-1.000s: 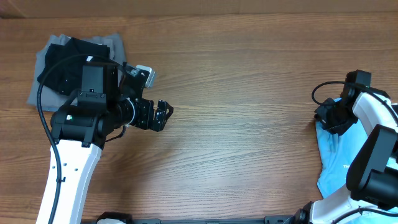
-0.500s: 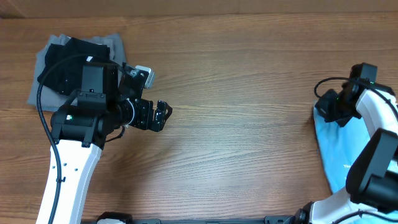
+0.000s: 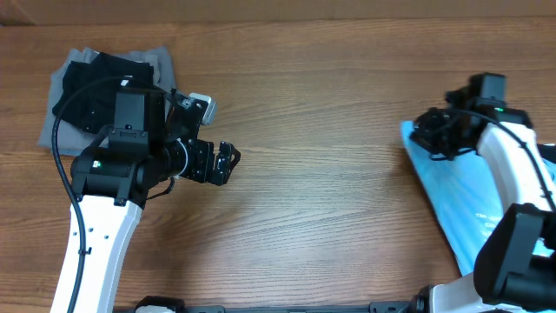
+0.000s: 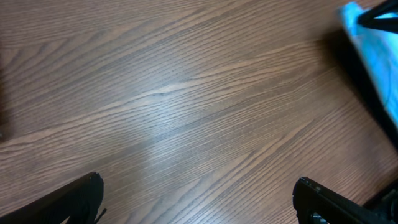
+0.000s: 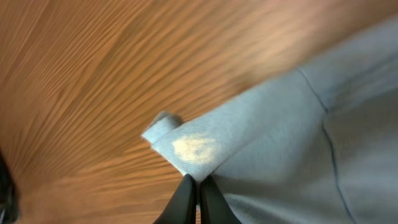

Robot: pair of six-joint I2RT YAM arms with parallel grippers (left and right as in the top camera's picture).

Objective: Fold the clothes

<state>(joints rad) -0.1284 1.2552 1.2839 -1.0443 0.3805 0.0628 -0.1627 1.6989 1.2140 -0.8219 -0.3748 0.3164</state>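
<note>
Pinching the sky-blue shirt point(image 3: 443, 187), right gripper point(image 5: 194, 182) clamped; white print point(image 3: 483, 214) unreadable.

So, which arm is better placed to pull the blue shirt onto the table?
Right: the right gripper is shut on a corner of the sky-blue shirt, while the left gripper hangs open over the table, well away.

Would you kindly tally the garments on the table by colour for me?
light blue shirt: 1
black garment: 1
grey garment: 1
Total: 3
</note>
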